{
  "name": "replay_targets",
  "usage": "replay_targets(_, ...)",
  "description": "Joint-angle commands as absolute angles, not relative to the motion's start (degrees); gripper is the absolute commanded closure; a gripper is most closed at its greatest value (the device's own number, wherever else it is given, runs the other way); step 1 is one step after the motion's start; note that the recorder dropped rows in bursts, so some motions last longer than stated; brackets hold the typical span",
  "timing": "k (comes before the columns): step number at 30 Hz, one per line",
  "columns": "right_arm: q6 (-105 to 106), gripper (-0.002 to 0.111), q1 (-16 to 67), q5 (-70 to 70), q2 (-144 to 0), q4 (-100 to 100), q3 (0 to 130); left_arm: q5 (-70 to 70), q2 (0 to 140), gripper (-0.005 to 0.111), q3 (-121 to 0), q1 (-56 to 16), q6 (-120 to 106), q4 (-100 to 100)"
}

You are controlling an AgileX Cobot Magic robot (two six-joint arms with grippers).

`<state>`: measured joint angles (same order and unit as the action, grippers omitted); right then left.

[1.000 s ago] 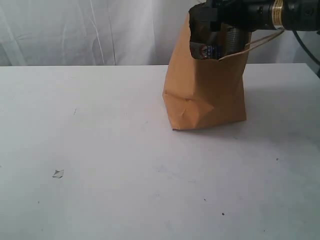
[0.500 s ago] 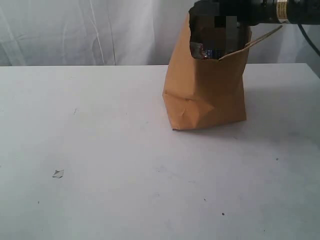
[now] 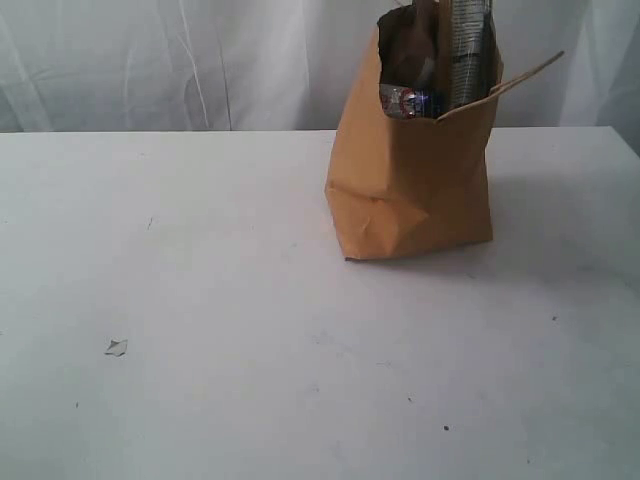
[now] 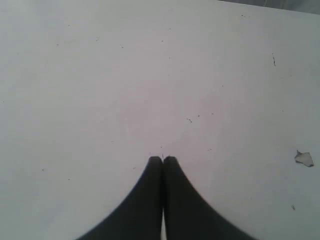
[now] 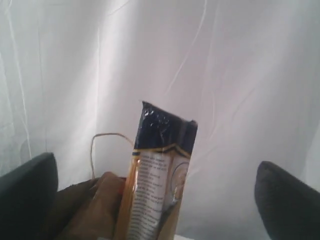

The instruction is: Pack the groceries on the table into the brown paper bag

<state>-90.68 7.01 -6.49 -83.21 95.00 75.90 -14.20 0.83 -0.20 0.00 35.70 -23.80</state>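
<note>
Right wrist view shows long noodle packet (image 5: 157, 175), print illegible.

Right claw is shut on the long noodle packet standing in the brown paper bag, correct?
No. The right wrist view shows the right claw open wide and clear of the long noodle packet. The packet does stand in the brown paper bag.

brown paper bag (image 3: 410, 190) upright on white table (image 3: 200, 300), right of centre toward the far edge; lower side creased. long noodle packet (image 3: 468, 50) stands upright inside, dark top end above rim. blue-white item (image 3: 405, 101) shows at rim.
</note>
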Motion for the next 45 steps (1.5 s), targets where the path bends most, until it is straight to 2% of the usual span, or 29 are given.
replay_targets(1, -89.52, 0.021, 6.84, 2.52, -79.6, 97.86, 75.89, -14.21, 1.01, 0.107, 0.0, -0.11, 35.79, -24.23)
replay_targets(4, -85.59, 0.057, 6.84, 14.39, -77.15, 97.41, 75.89, -14.21, 1.01, 0.107, 0.0, -0.11, 35.79, -24.23)
replay_targets(5, -83.78, 0.083, 6.84, 23.54, -75.38, 96.9, 75.89, -14.21, 1.01, 0.107, 0.0, -0.11, 35.79, -24.23)
replay_targets(6, -83.37, 0.098, 6.84, 27.1, -74.17, 96.6, 75.89, -14.21, 1.01, 0.107, 0.0, -0.11, 35.79, -24.23)
replay_targets(7, -81.91, 0.108, 6.84, 32.85, -72.54, 94.84, 75.89, -14.21, 1.01, 0.107, 0.0, -0.11, 35.79, -24.23)
replay_targets(9, -76.45, 0.108, 6.84, 39.44, -69.41, 89.78, 75.89, -14.21, 1.01, 0.107, 0.0, -0.11, 35.79, -24.23)
replay_targets(11, -67.97, 0.108, 6.84, 40.14, -64.78, 82.23, 75.38, -14.21, 1.01, 0.107, 0.0, -0.11, 35.79, -24.23)
replay_targets(13, -62.95, 0.108, 6.84, 27.64, -57.72, 81.66, 71.26, -14.21, 1.01, 0.107, 0.0, -0.11, 35.79, -24.23)
replay_targets(14, -62.72, 0.108, 6.84, 15.69, -52.39, 84.4, 67.8, -14.21, 1.01, 0.107, 0.0, -0.11, 35.79, -24.23)
replay_targets(16, -62.82, 0.108, 6.84, 7.63, -44.95, 86.16, 62.84, -14.21, 1.01, 0.107, 0.0, -0.11, 35.79, -24.23)
replay_targets(20, -59.51, 0.108, 6.84, 19.62, -31.69, 85.72, 52.55, -14.21, 1.01, 0.107, 0.0, -0.11, 35.79, -24.23)
replay_targets(24, -55.69, 0.108, 6.84, 18.81, -19.98, 83.67, 46.54, -14.21, 1.01, 0.107, 0.0, -0.11, 35.79, -24.23)
replay_targets(28, -56.12, 0.108, 6.84, 18.77, -11.53, 71.66, 43.88, -14.21, 1.01, 0.107, 0.0, -0.11, 35.79, -24.23)
replay_targets(32, -57.53, 0.108, 6.84, 20.58, -6.33, 63.5, 43.76, -14.21, 1.01, 0.107, 0.0, -0.11, 35.79, -24.23)
replay_targets(42, -57.58, 0.108, 6.95, 16.79, 0.0, 67.94, 41.99, -14.21, 1.01, 0.107, 0.0, -0.11, 35.79, -24.23)
replay_targets(45, -54.63, 0.108, 7.04, 15.96, 0.0, 59.96, 38.67, -14.21, 1.01, 0.107, 0.0, -0.11, 35.79, -24.23)
